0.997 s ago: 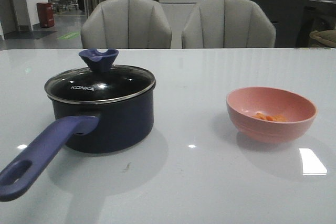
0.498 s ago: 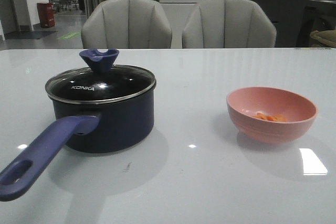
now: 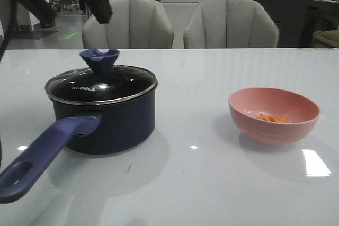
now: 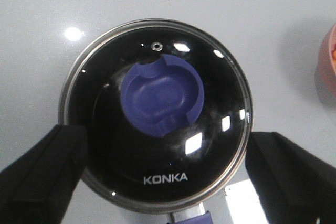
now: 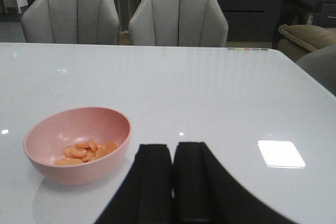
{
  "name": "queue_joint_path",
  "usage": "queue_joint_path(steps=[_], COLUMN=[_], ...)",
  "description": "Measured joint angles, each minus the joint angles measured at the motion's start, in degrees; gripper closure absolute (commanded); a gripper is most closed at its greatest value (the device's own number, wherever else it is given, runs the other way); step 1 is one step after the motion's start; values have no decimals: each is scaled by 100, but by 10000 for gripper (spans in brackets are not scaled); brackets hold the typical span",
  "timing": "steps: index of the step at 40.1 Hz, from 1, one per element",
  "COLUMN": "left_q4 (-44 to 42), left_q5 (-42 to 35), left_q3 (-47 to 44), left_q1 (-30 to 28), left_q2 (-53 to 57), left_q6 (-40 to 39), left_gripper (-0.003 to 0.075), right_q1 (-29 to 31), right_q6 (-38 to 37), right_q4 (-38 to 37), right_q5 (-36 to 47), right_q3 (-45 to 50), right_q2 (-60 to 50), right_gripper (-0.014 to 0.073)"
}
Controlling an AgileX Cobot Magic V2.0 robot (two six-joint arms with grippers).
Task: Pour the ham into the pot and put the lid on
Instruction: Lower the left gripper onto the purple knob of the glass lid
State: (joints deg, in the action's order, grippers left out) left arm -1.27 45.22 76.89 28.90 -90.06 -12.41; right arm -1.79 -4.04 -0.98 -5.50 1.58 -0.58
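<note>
Both hands are matte black: the left hand (image 4: 157, 182) has broad, wedge-shaped fingers (image 4: 42, 174), the right hand (image 5: 173, 182) flat, blocky ones.

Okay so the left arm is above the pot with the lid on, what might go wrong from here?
The lid is glossy glass and its only hold is the small notched knob; the open left gripper looks centred nearer the lettering, so an off-centre close might slip. Lifting could also nudge the pot, whose long handle sticks out toward the table's front edge. The ham pieces are small and may scatter when poured.
</note>
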Motion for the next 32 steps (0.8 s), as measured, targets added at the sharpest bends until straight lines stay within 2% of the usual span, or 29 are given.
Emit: queue_joint_path(steps=[6,15,23,32], left_q4=[-641,-778,-591,-163], left_q5=[672,1675,2084,2225], left_q3=[890,1972,2397,2431], left_q1=[298,346,224,-8], left_q2=[-837,-1659,-1899,-2001], left_q6=[-666,-1123,-1388,-1451], left_gripper=[85,85,85,85], right_q1=[0,0,0,0], right_q6=[0,0,0,0], right_q4=[0,0,0,0], right_q5=[0,0,0,0], right_q3=[0,0,0,0], right_q2=[0,0,0,0], right_gripper=[446,446,446,446])
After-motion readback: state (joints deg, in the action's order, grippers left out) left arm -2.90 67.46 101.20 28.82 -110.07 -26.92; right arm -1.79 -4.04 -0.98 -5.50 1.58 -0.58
